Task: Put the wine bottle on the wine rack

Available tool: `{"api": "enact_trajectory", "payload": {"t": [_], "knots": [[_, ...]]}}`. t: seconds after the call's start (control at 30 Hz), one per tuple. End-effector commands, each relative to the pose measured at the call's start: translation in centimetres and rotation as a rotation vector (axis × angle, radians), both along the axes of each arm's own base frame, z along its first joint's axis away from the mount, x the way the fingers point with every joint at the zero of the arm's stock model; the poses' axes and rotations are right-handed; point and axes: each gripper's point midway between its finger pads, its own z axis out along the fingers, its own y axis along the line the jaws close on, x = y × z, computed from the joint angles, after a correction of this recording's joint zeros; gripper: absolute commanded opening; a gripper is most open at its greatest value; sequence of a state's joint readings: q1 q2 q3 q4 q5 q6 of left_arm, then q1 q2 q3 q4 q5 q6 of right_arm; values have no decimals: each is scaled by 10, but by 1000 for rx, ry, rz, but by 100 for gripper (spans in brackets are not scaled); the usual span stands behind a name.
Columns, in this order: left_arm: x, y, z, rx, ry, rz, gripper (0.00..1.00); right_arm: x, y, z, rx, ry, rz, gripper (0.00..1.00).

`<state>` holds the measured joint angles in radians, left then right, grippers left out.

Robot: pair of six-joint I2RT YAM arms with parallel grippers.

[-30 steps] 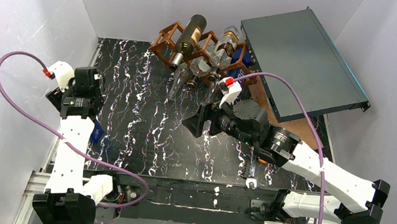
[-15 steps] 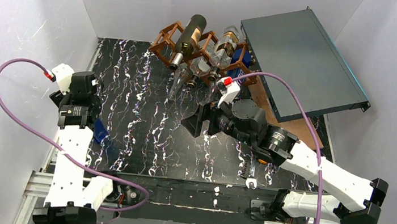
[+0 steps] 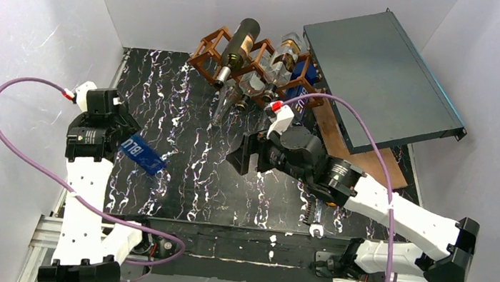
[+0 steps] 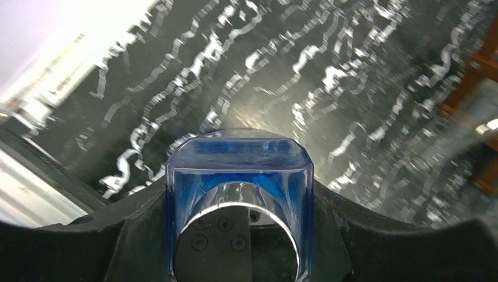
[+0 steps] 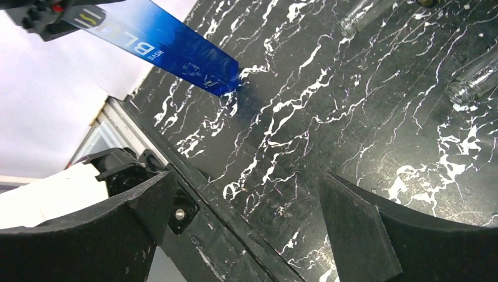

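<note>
Left tool [image 3: 117,143] grips blue square glass bottle [image 3: 142,155]; right tool [image 3: 244,156] wide, empty. Transport step, likely. Next: carry bottle across marbled black tabletop [image 3: 177,182], line up with free opening in reddish-brown wooden lattice rack [image 3: 205,42].

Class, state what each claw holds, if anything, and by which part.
Left claw grips the blue square-sided transparent bottle at one end; right claw holds nothing.

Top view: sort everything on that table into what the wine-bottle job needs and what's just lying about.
For the job:
- blue bottle, held in the left gripper
- wine rack

Lying about:
- grey panel
- wooden board under it
- dark bottle in the rack
- clear bottles at the rack
</note>
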<state>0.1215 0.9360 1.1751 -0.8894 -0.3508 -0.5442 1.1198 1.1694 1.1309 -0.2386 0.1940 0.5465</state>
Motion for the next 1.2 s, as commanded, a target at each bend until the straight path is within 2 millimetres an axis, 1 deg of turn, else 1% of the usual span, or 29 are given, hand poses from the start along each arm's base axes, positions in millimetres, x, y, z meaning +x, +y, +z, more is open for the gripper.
{"api": "enact_trajectory", "payload": {"t": [0.0,0.1,0.17,0.3,0.5,0.53,0.63,0.7,0.77,0.8,0.83,0.9,0.97,1.07,1.17], "knots": [[-6,-58,1,-309,-47,-88,0,4,5,-7,-36,-13,-6,100],[-8,-82,-5,-451,-27,-108,0,4,9,-14,-63,-15,-3,100],[-11,-92,-11,-514,-3,-100,0,4,10,-18,-86,-20,0,100],[-14,-111,-34,-654,63,-64,0,2,13,-33,-160,-42,6,100],[-13,-118,-64,-748,128,40,0,-2,12,-58,-266,-60,8,100],[-14,-120,-75,-779,162,83,0,-2,7,-68,-308,-55,-3,100],[-18,-127,-102,-847,264,172,0,0,1,-81,-347,-58,-18,100],[-23,-137,-138,-943,347,282,0,1,-3,-88,-382,-59,-27,100],[-28,-156,-176,-1119,360,426,0,0,-4,-88,-388,-55,-25,100],[-31,-159,-190,-1162,362,473,0,0,-5,-87,-388,-58,-28,100],[-27,-160,-201,-1187,347,515,0,1,-8,-84,-386,-66,-37,100],[-25,-164,-211,-1223,389,555,0,1,-11,-82,-386,-72,-44,100],[-25,-165,-215,-1241,398,584,0,2,-10,-83,-386,-73,-44,100],[-26,-167,-218,-1244,409,612,0,2,-9,-83,-390,-72,-41,100],[-24,-167,-218,-1248,382,618,0,2,-8,-82,-386,-76,-39,100]]}}
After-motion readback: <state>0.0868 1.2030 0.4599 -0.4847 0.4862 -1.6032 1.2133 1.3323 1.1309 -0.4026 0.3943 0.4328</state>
